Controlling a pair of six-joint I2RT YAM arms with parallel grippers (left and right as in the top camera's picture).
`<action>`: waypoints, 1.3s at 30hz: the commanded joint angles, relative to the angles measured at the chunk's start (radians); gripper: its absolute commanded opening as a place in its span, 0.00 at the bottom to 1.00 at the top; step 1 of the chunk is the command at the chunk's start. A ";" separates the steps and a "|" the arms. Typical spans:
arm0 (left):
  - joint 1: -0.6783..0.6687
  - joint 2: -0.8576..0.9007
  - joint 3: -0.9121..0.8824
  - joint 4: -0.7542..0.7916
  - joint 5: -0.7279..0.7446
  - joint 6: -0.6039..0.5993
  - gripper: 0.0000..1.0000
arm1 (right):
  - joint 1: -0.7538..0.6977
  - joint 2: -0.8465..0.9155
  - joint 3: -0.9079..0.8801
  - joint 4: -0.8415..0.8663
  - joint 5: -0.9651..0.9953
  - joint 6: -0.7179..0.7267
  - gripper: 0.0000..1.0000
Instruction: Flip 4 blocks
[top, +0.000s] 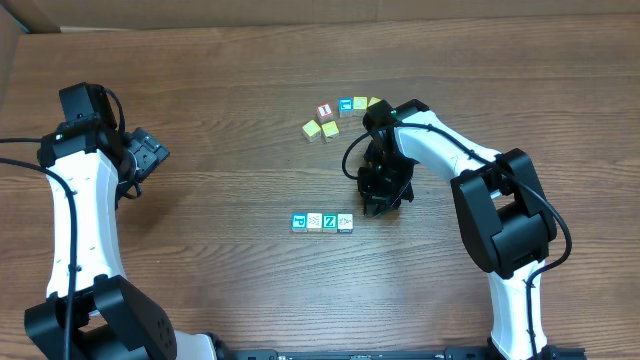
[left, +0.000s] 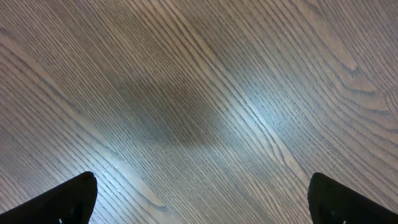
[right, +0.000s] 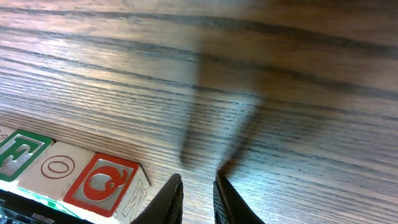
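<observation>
Four blocks (top: 322, 222) touching, in a row.

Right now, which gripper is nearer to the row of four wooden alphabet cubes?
Right. The right gripper sits just beside the row; the left gripper is far off.

Dark wood-grain table (top: 220, 270) — tan cardboard panels (top: 300, 10) along its far edge; soft glare on the grain.

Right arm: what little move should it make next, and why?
Probably open its end effector and ease toward the nearest block. It is almost shut and empty, sitting beside the end of the row of four blocks, so it looks too narrow to grip one for flipping.
</observation>
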 joint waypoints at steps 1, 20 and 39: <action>0.003 -0.005 0.010 0.001 -0.006 -0.002 1.00 | -0.001 -0.020 -0.006 0.006 0.011 0.001 0.20; 0.003 -0.005 0.010 0.026 0.008 -0.017 1.00 | -0.001 -0.020 -0.006 -0.006 -0.015 0.000 0.20; 0.003 -0.005 0.010 0.061 0.491 -0.055 1.00 | -0.001 -0.020 -0.006 0.013 -0.015 0.000 0.33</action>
